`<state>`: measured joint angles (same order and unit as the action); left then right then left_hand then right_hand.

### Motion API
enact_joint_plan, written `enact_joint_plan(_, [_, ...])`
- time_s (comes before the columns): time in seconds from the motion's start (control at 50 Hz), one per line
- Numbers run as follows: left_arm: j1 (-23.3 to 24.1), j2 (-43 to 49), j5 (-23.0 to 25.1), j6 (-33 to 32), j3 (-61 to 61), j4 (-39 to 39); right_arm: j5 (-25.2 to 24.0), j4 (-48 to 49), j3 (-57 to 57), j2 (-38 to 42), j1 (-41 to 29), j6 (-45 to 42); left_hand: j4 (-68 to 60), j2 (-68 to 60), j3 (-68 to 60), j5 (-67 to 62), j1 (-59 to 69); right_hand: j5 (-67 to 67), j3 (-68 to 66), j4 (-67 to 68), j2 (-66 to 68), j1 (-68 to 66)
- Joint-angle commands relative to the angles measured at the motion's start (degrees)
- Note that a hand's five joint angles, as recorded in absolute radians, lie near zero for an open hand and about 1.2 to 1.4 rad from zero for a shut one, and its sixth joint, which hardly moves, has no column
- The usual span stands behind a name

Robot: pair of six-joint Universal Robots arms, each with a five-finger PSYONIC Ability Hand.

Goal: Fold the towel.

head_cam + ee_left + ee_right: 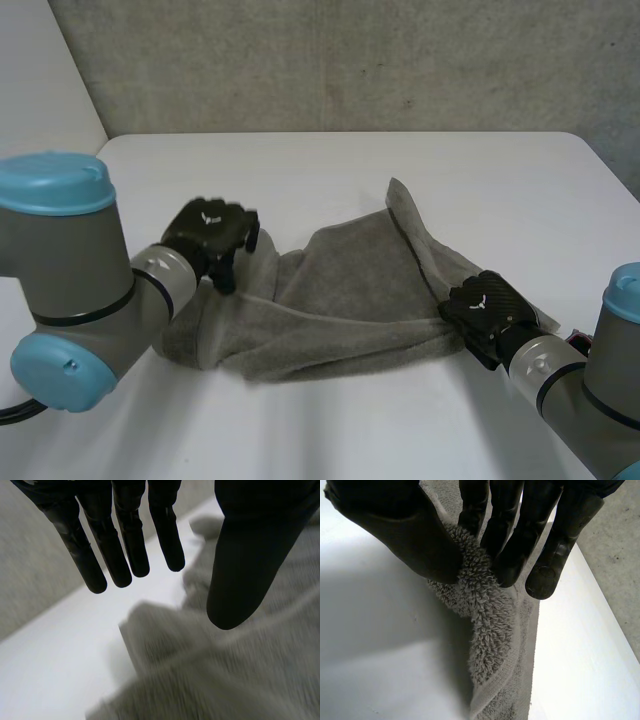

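Head camera high and behind; wrist cameras close (towel (340, 300) in all three)

Soft, even light brightens the white table (400, 160) — the towel (340, 300) throws only a faint, diffuse shadow along its near edge.

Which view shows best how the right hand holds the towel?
The right wrist view: there the right hand pinches a bunch of towel between thumb and fingers. The head view shows that hand's back at the towel's edge. The left wrist view shows towel by the open left hand.
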<state>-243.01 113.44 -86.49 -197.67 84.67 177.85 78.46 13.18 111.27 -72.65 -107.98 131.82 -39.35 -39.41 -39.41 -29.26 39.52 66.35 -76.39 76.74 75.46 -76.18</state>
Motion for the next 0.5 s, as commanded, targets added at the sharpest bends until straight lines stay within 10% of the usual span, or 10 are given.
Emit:
enact_joint_plan(0.02, [-1.15,1.7,-0.17,-3.95,2.25,-3.74,0.03,1.67,0.09,0.84,0.14,-0.07,-2.51,-2.46,-2.45,-2.61,2.35,3.65,-3.61,3.26,4.54,-3.82])
enact_joint_plan(0.5, [-2.91,4.51,-2.37,-10.72,3.83,-3.3,0.03,1.76,0.0,1.54,0.4,-0.07,0.71,0.76,0.77,0.62,-0.87,3.65,-3.61,3.26,4.54,-3.82])
